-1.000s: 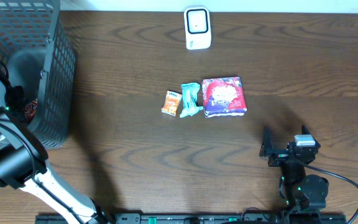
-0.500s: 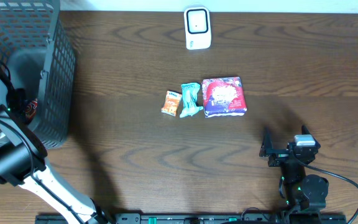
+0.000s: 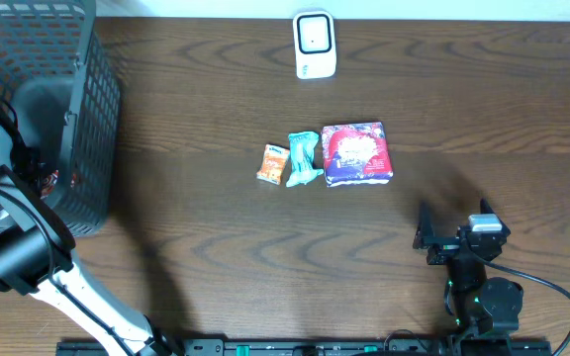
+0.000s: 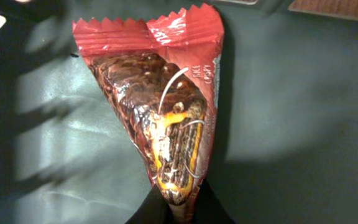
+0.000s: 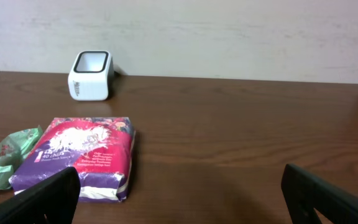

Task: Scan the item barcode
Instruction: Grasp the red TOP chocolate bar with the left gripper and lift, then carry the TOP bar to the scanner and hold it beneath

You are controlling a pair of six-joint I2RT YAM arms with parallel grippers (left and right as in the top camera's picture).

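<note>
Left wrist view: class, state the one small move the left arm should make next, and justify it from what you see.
Probably lift straight up. The left gripper is shut on one end of the red chocolate packet, which lies inside the basket; it must clear the mesh walls before heading to the scanner.

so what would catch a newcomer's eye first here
The red snack wrapper fills the left wrist view, its lower tip pinched by the left gripper inside the black mesh basket at the overhead view's top left. Next comes the row in the middle of the wooden table: an orange packet, a green packet and a bigger purple pack, with the white scanner at the far edge.
</note>
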